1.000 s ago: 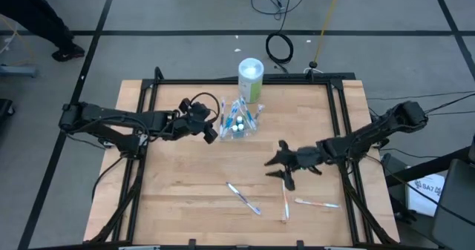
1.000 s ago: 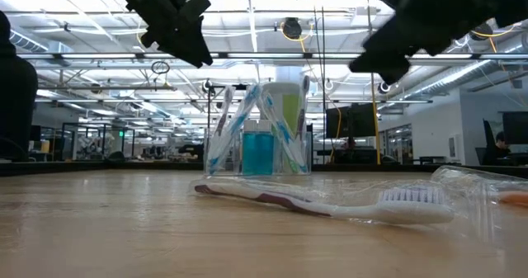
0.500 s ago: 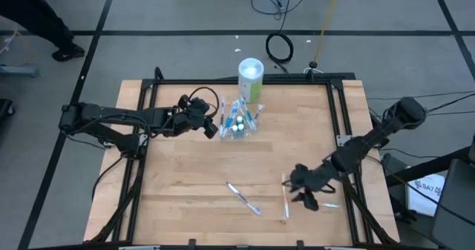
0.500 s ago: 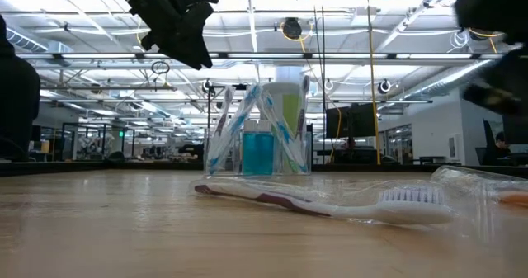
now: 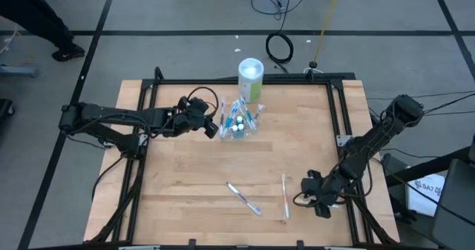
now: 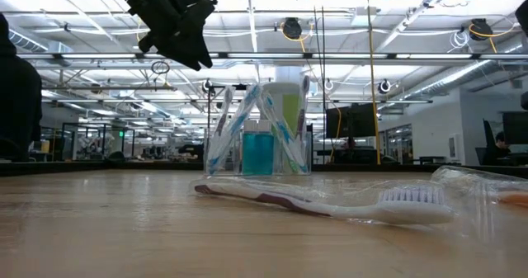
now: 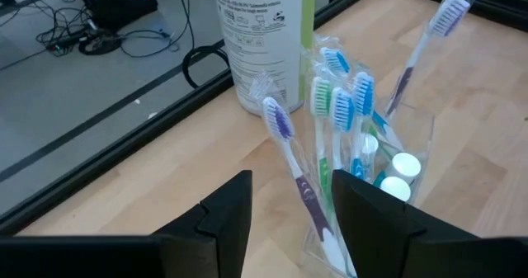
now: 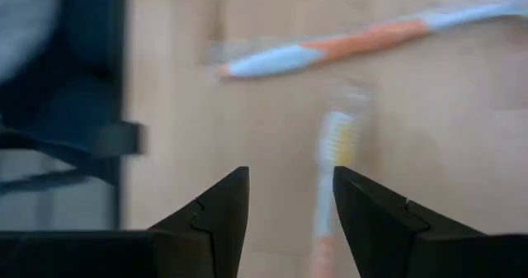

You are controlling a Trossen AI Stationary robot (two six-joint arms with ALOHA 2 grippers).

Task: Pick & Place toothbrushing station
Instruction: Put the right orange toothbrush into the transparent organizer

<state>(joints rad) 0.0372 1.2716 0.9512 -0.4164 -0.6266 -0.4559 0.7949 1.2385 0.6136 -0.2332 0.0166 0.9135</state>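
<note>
right hand gapes empty above two toothbrushes seen by its wrist; left hand open beside cup.

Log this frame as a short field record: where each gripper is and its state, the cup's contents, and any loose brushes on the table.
left gripper: open, beside the clear cup, nothing held
right gripper: open, low at the table's near right, above loose toothbrushes
cup contents: wrapped toothbrushes standing upright, white-capped tubes
loose toothbrushes: purple-handled one, orange-handled one; right wrist view shows an orange-and-blue one
behind cup: white-and-green canister
</note>
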